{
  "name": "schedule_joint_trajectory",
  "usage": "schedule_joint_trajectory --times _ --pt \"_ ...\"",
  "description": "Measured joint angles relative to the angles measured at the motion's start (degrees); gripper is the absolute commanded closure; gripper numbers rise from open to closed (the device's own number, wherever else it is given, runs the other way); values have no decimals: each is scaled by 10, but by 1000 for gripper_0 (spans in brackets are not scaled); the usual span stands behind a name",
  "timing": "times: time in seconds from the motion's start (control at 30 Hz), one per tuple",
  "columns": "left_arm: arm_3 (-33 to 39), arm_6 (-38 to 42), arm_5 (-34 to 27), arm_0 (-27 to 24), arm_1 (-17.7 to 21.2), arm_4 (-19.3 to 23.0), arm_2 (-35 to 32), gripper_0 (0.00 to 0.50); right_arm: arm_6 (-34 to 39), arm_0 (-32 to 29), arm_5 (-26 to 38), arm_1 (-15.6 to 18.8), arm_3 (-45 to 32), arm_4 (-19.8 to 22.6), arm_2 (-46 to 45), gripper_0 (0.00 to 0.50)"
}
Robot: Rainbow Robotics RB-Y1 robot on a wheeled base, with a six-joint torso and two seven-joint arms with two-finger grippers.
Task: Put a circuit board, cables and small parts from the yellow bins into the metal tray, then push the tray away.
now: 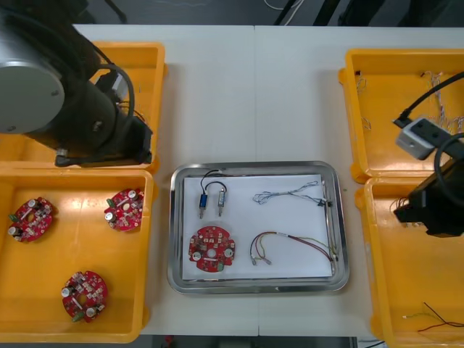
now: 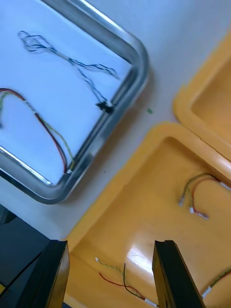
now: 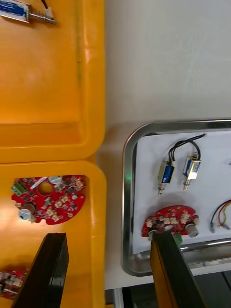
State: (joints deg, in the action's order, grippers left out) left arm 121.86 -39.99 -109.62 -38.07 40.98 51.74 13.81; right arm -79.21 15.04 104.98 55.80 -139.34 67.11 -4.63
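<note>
The metal tray (image 1: 174, 232) sits mid-table, white inside. It holds a red circuit board (image 1: 212, 248), two small metal parts (image 1: 212, 199) on a black cable, a twisted blue and white cable (image 1: 290, 194) and a red and yellow cable (image 1: 290, 245). My left gripper (image 3: 108, 269) is open above the rim between the two left bins, beside the tray's left edge (image 3: 127, 192). Over the near right bin, my right gripper (image 2: 110, 274) is open, with loose cables (image 2: 120, 279) below it.
The near left yellow bin (image 1: 148, 254) holds three circuit boards (image 1: 84, 295). At least one small metal part (image 3: 26, 12) lies in the far left bin (image 1: 156, 72). Cables lie in the far right bin (image 1: 348, 109) and the near right bin (image 1: 370, 275). Bare table lies beyond the tray.
</note>
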Motion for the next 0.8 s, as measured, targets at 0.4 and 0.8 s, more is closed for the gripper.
schedule_joint_trajectory --times 0.4,0.8 --pt "53 -30 0 133 15 0 -127 0 -32 181 -2 -18 35 -27 249 0" --pt "94 -102 0 216 16 -8 -194 0 -164 210 -2 -115 88 -117 349 0"
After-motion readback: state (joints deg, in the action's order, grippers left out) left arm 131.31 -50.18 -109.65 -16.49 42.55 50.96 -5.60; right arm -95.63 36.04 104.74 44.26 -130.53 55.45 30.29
